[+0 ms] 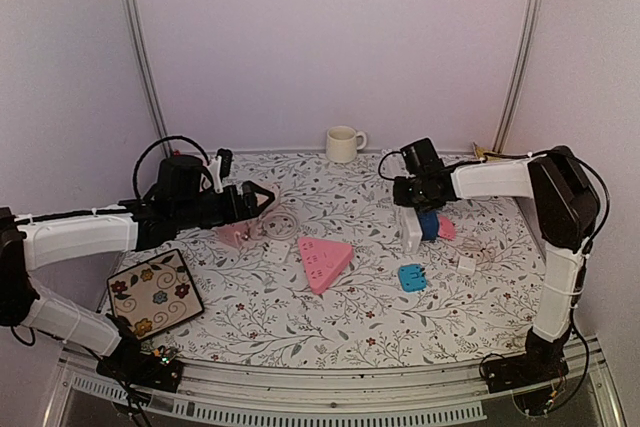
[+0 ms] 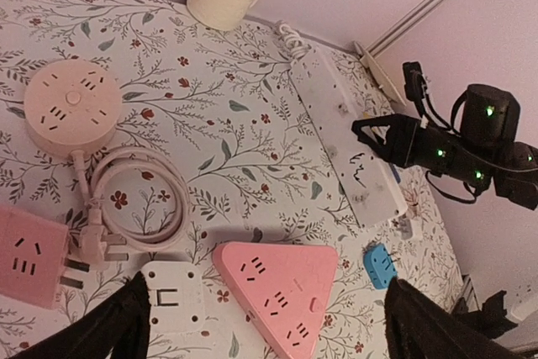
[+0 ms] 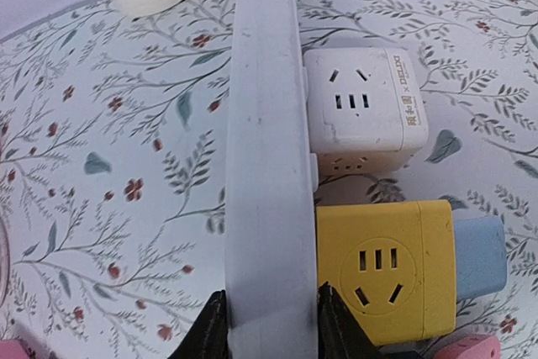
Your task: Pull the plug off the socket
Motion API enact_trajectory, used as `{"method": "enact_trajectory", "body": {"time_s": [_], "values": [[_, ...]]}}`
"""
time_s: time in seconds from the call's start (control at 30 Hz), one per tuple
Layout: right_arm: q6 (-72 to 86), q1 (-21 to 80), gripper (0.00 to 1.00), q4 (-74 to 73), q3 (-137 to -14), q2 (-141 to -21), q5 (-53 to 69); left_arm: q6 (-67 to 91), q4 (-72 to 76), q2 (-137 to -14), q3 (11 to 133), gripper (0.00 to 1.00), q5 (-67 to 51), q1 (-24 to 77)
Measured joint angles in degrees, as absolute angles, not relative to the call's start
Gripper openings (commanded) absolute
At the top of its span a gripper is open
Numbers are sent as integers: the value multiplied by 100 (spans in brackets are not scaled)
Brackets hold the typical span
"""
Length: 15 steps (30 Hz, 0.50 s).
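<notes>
My right gripper [image 3: 271,329] is shut on a long white power strip [image 3: 269,166], one finger pressed to each side of it. The strip stands on edge. A white cube plug adapter [image 3: 366,111] and a yellow cube adapter [image 3: 387,271] sit against its face, with a light blue piece [image 3: 481,258] behind the yellow one. From above, the right gripper [image 1: 418,209] holds the strip [image 1: 411,232] at the table's right. My left gripper [image 2: 269,325] is open above a pink triangular socket [image 2: 282,287], touching nothing.
A white square adapter [image 2: 172,296], a round pink socket [image 2: 71,107] with a coiled cord, a pink square socket [image 2: 25,262] and a small blue plug [image 2: 380,265] lie on the floral cloth. A cream cup [image 1: 344,143] stands at the back. A patterned tile [image 1: 155,292] lies front left.
</notes>
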<state>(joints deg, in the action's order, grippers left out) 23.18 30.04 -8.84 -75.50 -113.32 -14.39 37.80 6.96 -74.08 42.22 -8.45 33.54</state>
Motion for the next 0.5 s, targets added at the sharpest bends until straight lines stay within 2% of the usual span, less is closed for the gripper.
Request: {"method": "enact_trajectory", "body": {"time_s": [0.27,0.37,0.5], "values": [[2886,4486,32,-506,-7188,-11118,-1273,3828,854,-7703,4215,97,-897,3476],[3098,4950,41,-329,-7194,-11122,-1041,3863,954,-7898,4215,97,-945,3581],[3409,5258,64,-161,-7271,-11198,-650,3894,1044,-8191,4215,97,-998,3723]]}}
